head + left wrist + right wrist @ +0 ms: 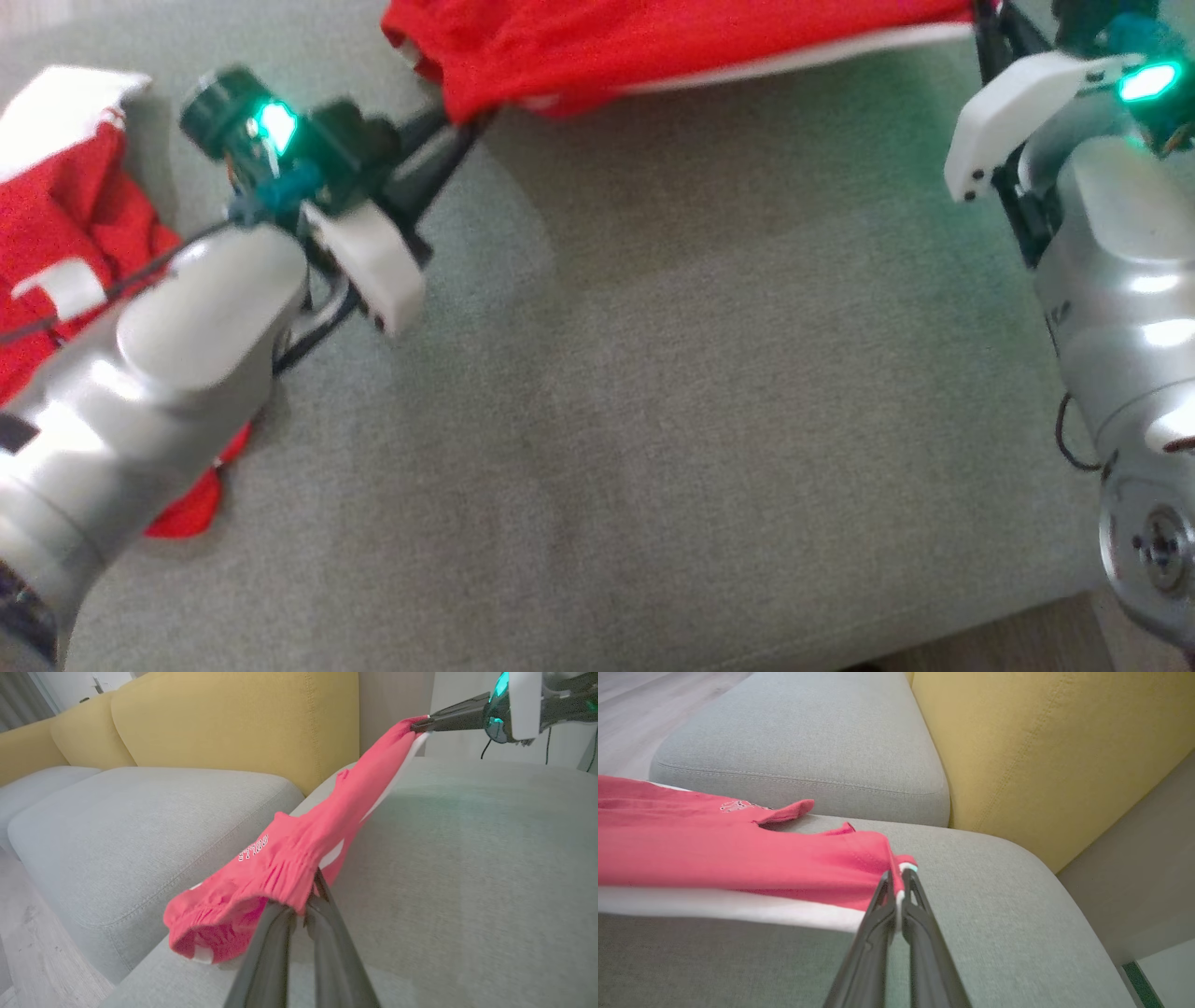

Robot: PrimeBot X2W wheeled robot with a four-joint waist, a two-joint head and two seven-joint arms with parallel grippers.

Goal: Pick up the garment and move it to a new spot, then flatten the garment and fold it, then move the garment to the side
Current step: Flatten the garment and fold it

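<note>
red garment (672, 42), left tool (464, 121) gripping it

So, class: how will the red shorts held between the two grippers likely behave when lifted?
Probably floppy: the red shorts droop beside the left gripper, opposite the right gripper. Likely light, since two fingertip pinches alone hold them. The gathered waistband may stretch when pulled.

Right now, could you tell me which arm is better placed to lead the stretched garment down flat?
Probably the right. Both the left gripper and right gripper are shut on the garment, but another red cloth lies beside the left arm, whereas the right side has grey cushion below.
</note>
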